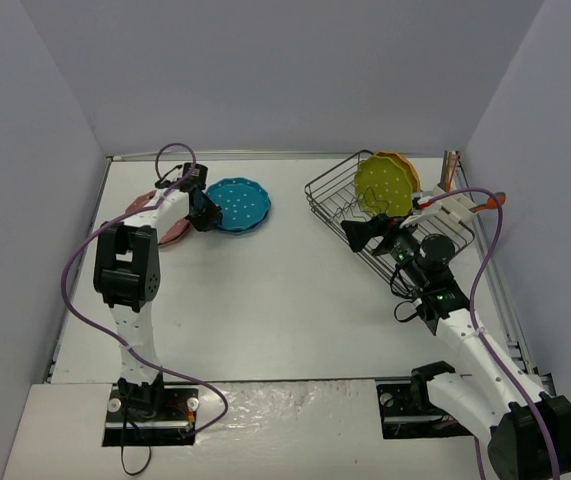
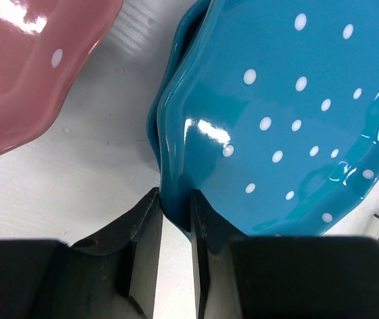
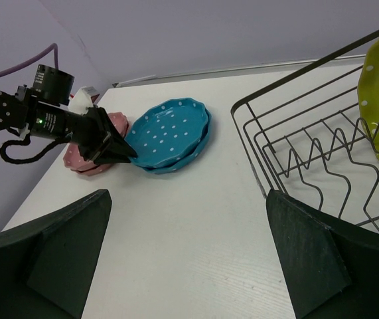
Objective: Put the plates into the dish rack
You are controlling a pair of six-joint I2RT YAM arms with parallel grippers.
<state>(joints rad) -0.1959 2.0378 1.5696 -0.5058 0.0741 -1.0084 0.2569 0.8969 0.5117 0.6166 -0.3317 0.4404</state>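
Two blue dotted plates (image 1: 242, 205) lie stacked at the back left; the top one (image 2: 289, 113) is tipped up at its left rim. My left gripper (image 1: 205, 214) is shut on that rim, one finger (image 2: 143, 232) below and one above; the right wrist view shows the left gripper (image 3: 109, 147) too. Pink plates (image 1: 170, 232) lie beside the blue ones, partly under the arm. The dish rack (image 1: 333, 196) stands at the right and holds an upright yellow-green plate (image 1: 382, 186) with an orange plate (image 1: 405, 164) behind it. My right gripper (image 1: 363, 235) is open and empty at the rack's near-left side, over bare table (image 3: 189, 266).
Purple-grey walls close the table on three sides. An orange-tipped object (image 1: 452, 168) stands behind the rack in the back right corner. The rack's wavy wire dividers (image 3: 322, 156) show in the right wrist view. The left arm's purple cable (image 1: 85, 250) loops over the left side.
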